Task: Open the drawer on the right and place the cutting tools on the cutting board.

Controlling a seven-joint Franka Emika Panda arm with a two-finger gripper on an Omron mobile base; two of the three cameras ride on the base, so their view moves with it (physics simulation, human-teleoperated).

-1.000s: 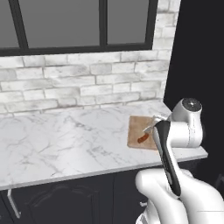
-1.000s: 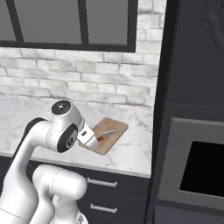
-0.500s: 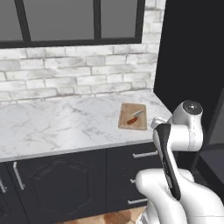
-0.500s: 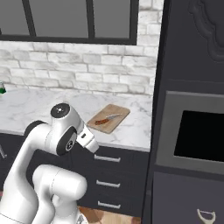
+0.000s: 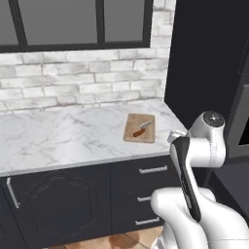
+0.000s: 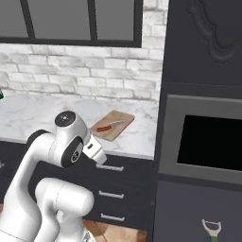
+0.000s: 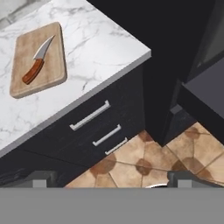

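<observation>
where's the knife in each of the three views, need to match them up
Left base view: the knife lies on the cutting board, right of centre, near the counter's right end.
Right base view: the knife is at mid-frame, left of centre, above the arm.
Hand view: the knife sits top left.
Shared landmark: the cutting board under it, above the drawers with silver bar handles.

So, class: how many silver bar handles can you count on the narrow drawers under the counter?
3: top handle, middle handle and bottom handle, stacked on the drawers beneath the cutting board. Others may be hidden.
</observation>
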